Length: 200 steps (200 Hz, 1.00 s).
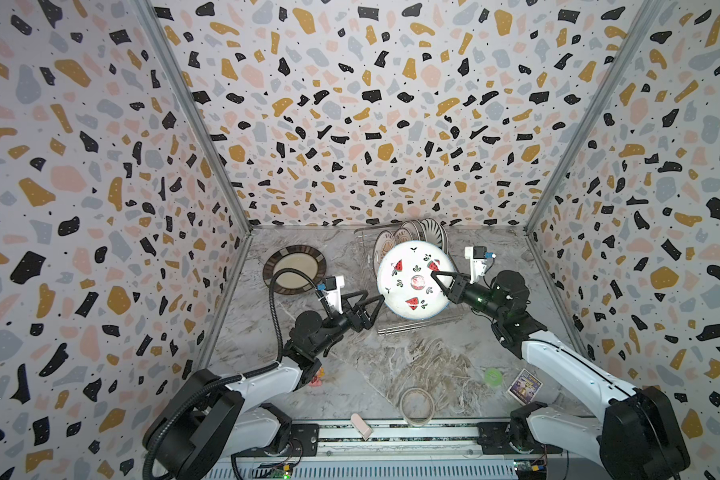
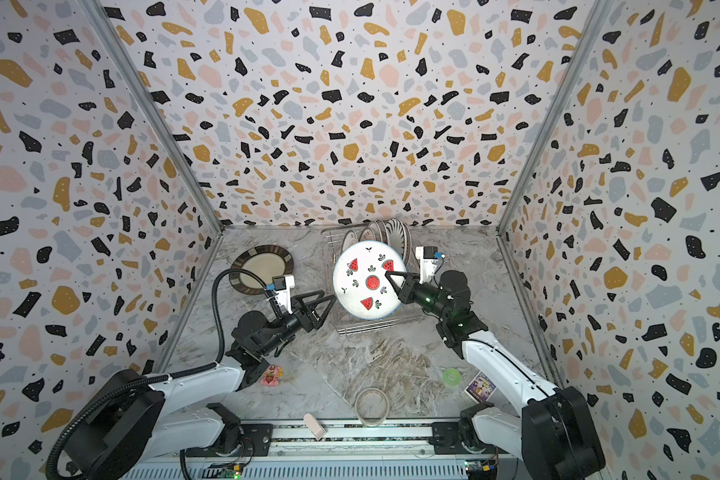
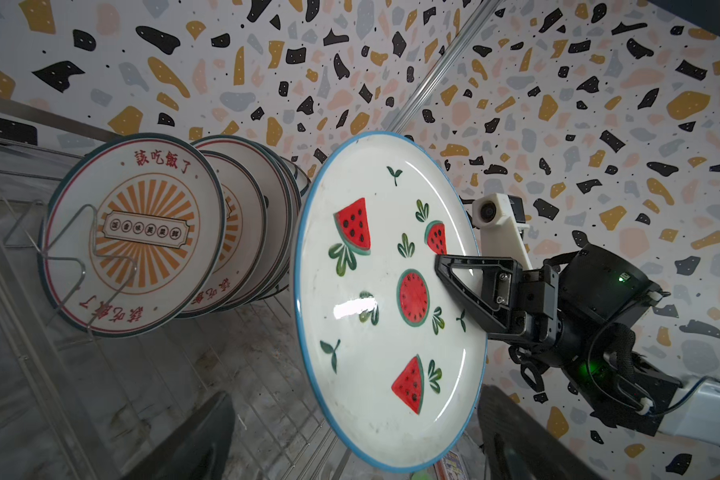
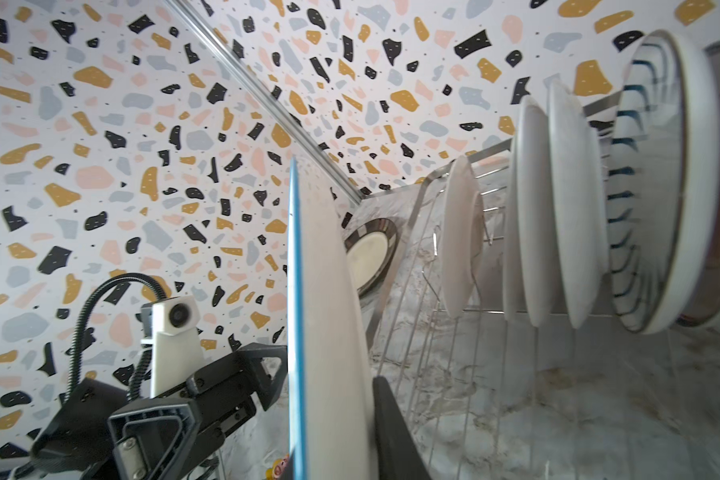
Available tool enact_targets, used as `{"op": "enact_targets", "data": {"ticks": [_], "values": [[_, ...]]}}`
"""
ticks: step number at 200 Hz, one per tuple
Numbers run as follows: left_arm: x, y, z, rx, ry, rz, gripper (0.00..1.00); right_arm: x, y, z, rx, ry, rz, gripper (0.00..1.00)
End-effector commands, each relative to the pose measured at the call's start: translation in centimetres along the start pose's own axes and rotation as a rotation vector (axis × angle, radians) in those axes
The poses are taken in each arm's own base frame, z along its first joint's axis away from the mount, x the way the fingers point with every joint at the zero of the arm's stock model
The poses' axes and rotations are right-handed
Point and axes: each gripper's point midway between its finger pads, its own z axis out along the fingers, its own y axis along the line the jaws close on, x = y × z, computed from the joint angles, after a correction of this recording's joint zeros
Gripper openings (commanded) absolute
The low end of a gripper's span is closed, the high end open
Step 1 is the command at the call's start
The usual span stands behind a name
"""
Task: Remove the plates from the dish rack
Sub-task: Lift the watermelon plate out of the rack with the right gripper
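R jaws pinching watermelon plate (image 1: 408, 266) by rim over rack (image 1: 416, 329); L jaws gaping empty beside it, so bump risking knocking plate loose.

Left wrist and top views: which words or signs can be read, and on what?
"該吃飯了" in red, along the rim of the front sunburst plate, twice, on opposite sides.
Six circled characters on its centre banner: too small to read surely.
Red characters on the second plate behind it: mostly hidden.
Print on the card: blurred.
The watermelon plate: pictures only, no text.
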Motion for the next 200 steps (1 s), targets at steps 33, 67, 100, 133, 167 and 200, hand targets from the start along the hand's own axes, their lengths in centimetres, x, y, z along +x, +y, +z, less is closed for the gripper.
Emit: {"op": "enact_targets", "data": {"ticks": [33,67,100,133,167,200], "values": [[-1.0,-2.0,0.5,0.094,-0.051,-0.025,0.75,-2.1,5.0,-0.3,-0.229,-0.081,-0.056,0.12],[-1.1,-2.4,1.0,0.128,-0.057,-0.067,0.63,-1.4,5.6,-0.3,-0.264,-0.063,-0.056,0.12],[-1.2,-2.6,1.1,0.144,-0.064,-0.082,0.56,-1.1,5.9,-0.3,-0.268,-0.057,-0.061,0.12],[-1.4,-3.0,0.9,0.165,-0.07,-0.121,0.38,-0.5,6.0,-0.3,-0.283,-0.04,-0.052,0.12],[-1.6,-3.6,0.8,0.194,-0.076,-0.141,0.3,0.1,5.8,0.1,-0.288,-0.025,-0.048,0.12],[-1.6,-3.3,0.8,0.18,-0.086,-0.159,0.26,0.6,5.7,0.5,-0.3,-0.007,-0.047,0.12]]}}
